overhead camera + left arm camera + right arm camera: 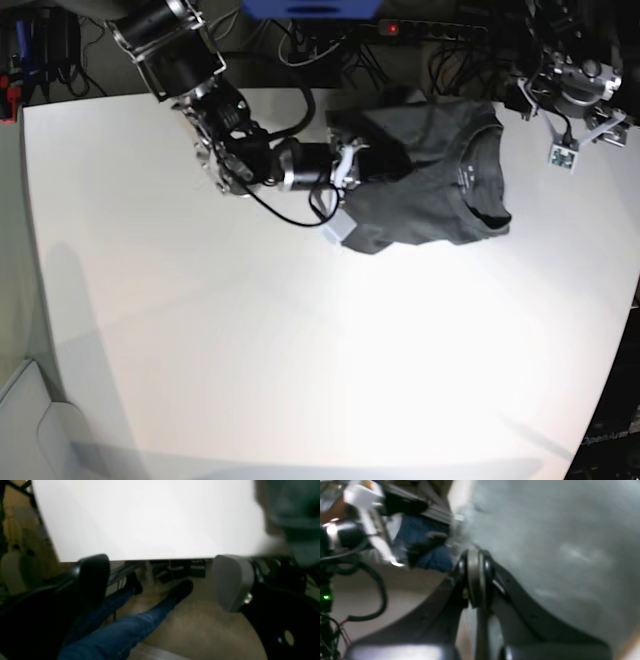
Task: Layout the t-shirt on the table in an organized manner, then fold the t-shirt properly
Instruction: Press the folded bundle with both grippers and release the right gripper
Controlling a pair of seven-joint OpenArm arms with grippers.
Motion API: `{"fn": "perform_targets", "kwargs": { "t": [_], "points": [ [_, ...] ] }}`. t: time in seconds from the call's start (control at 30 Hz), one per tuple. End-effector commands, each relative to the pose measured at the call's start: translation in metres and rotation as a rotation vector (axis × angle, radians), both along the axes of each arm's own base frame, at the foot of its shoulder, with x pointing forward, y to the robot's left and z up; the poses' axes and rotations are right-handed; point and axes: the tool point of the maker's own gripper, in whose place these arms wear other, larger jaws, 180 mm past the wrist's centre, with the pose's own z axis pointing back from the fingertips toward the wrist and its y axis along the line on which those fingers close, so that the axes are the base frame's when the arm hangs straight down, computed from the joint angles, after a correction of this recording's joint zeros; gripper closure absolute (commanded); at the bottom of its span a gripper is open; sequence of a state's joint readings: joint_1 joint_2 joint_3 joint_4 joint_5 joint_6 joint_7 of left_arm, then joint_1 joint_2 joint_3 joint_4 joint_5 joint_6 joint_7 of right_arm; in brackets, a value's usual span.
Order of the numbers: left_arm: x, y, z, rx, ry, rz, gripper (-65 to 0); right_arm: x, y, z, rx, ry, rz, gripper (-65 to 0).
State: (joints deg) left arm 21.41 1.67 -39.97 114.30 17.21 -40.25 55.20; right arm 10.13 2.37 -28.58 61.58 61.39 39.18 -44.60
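Note:
The dark grey t-shirt (435,175) lies crumpled at the far right of the white table (250,330), collar (480,175) toward the right. My right gripper (358,165) reaches in from the left and is shut at the shirt's left edge, where the cloth bunches up. In the right wrist view its fingers (475,580) press together with the grey t-shirt (557,542) filling the space beyond them. My left gripper (585,135) hovers open past the shirt's right side, over the table's far right corner. In the left wrist view the left gripper (162,580) holds nothing, and a blurred t-shirt (295,510) shows at the upper right.
A person's legs in blue jeans (130,627) and black shoes stand on the floor beyond the table edge (160,558). Cables and a power strip (430,28) run behind the table's far edge.

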Motion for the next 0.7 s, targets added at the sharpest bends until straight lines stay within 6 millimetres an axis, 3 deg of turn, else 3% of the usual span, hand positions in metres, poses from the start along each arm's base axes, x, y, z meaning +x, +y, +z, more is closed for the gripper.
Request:
{"fn": "perform_targets", "kwargs": {
  "t": [0.0,0.17,0.33,0.4,0.67],
  "points": [
    [0.004,0.001,0.006,0.009,-0.021,-0.006,-64.0,0.015,0.003,0.015,0.057,-0.028,-0.036,-0.8],
    [0.016,-0.005,0.009,-0.009,-0.057,0.0,-64.0,0.02,-0.01,0.008,0.037,-0.024,-0.063,-0.8],
    [0.035,-0.006,0.019,-0.015,-0.112,0.001,-64.3,0.021,-0.015,0.044,0.044,-0.162,-0.005,-0.9],
    [0.045,-0.012,0.023,-0.052,-0.155,-0.01,-64.3,0.02,-0.019,0.05,0.032,-0.191,0.013,-1.3],
    [0.076,-0.037,0.034,-0.291,-0.236,-0.036,-64.3,0.02,-0.038,0.042,-0.02,-0.197,0.025,-18.5]
  ]
}}
